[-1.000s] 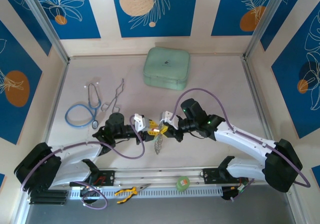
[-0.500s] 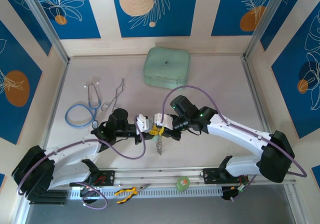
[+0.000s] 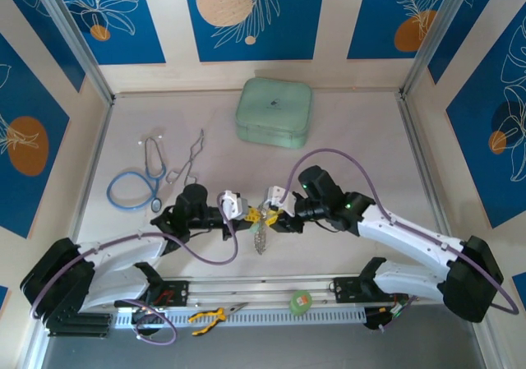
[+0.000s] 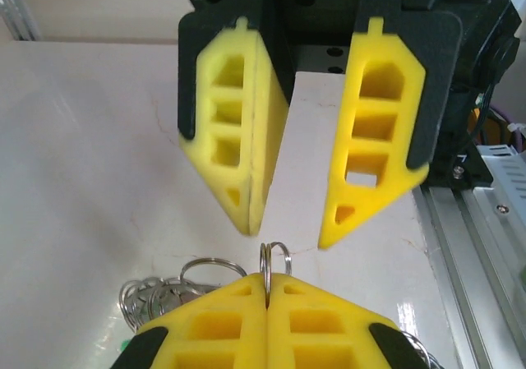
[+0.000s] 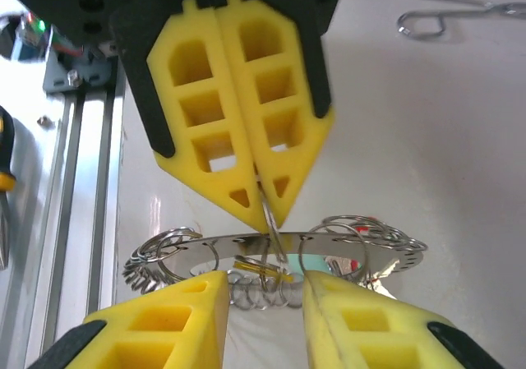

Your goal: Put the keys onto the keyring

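Our left claw [image 4: 267, 283] pinches a keyring [image 5: 345, 239] loop edge-on, right claw [image 4: 285, 236] spread just beyond, bare table [image 4: 99, 139] around.

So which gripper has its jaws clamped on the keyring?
The left gripper: its jaws are pressed together on a loop of the keyring, while the right gripper has its jaws apart.

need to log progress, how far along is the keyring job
Done: the keyring is gripped, one loop pinched in the shut left fingers. In hand: the open right fingers face that loop, close to it. Left: threading the keys; I can't tell whether any are on yet.
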